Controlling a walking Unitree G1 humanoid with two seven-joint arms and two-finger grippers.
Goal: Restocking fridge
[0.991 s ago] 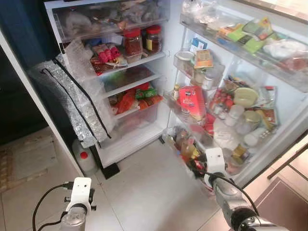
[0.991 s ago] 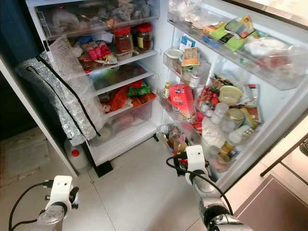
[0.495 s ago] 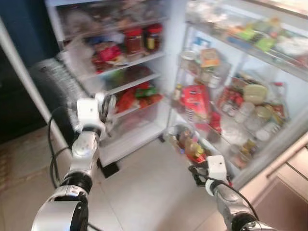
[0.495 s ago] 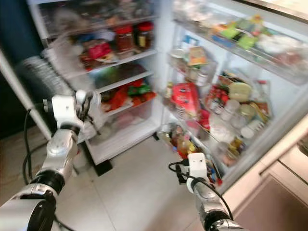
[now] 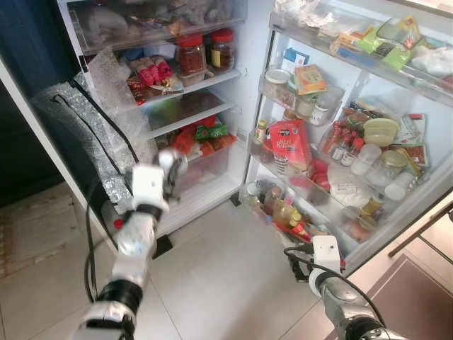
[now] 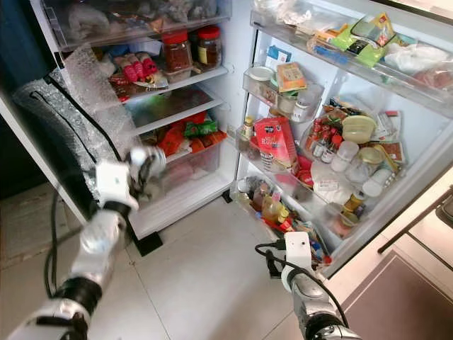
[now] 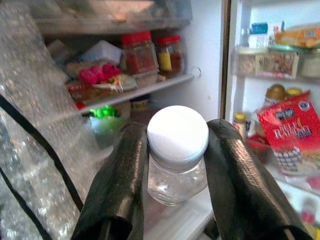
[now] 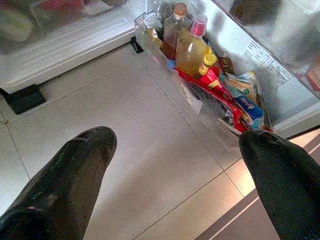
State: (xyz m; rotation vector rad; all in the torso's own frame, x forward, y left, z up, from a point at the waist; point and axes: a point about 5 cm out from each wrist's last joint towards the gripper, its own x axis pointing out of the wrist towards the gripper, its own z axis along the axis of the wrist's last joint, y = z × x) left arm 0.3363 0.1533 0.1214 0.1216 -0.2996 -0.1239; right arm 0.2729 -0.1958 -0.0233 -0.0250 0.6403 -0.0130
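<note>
The fridge stands open, its lower white shelf (image 5: 191,202) in front of me. My left gripper (image 7: 176,137) is shut on a small clear glass jar (image 7: 176,172) with a white lid, held by the neck. In the left eye view that gripper (image 5: 170,166) hangs raised in front of the lower shelves, beside the silver bubble-wrap bag (image 5: 92,138). My right gripper (image 8: 176,142) is open and empty, low over the tiled floor near the door's bottom rack of bottles (image 8: 192,47). The right arm (image 5: 329,273) shows at the bottom right.
Two red-lidded jars (image 5: 192,57) stand on an upper shelf, with packets on the shelves below. The door racks (image 5: 311,152) at the right are crowded with bottles, cartons and tubs. A white jug with a red cap (image 5: 119,223) sits on the floor by the fridge's left foot.
My left arm has risen from near the floor to the front of the fridge shelves, carrying the jar. The right arm has sunk slightly. The camera has shifted a little.
</note>
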